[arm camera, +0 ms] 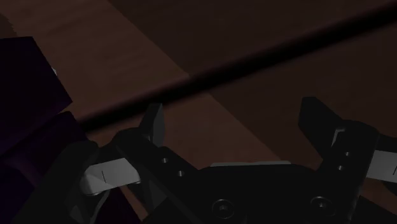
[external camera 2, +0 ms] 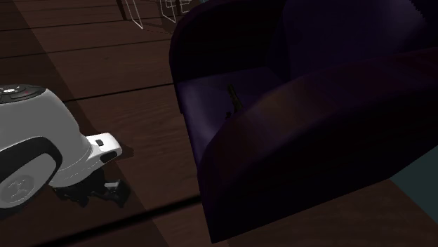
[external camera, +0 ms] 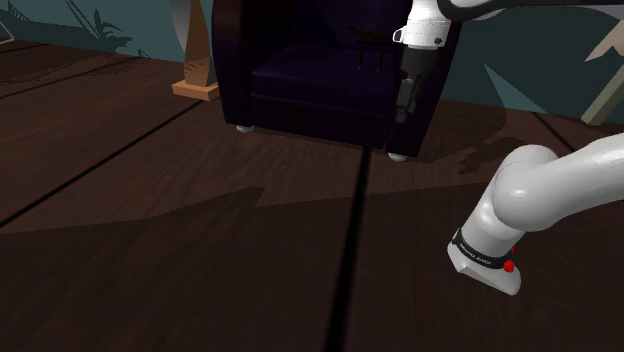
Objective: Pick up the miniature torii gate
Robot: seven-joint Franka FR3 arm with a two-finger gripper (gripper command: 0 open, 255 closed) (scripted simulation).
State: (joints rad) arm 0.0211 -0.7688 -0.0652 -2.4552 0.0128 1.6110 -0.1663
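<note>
- We see a dim room with a dark wooden plank floor [external camera: 180, 250] and a deep purple armchair [external camera: 300, 85] standing on it.
- The miniature torii gate [external camera: 367, 47] is a small dark shape on the armchair's seat cushion. It is too dark for us to tell its colour.
- In the second exterior view the miniature torii gate [external camera 2: 232, 102] sits near the seat's front edge.
- The white arm [external camera: 560, 180] reaches over the floor, and its black gripper [external camera: 402, 112] hangs in front of the armchair, well apart from the gate.
- In the wrist view the gripper [arm camera: 235, 127] has its fingers [arm camera: 154, 124] spread wide with nothing between them.
- Beyond the fingers we see bare floor crossed by a dark seam [arm camera: 254, 57] between planks, with the armchair to one side.
</note>
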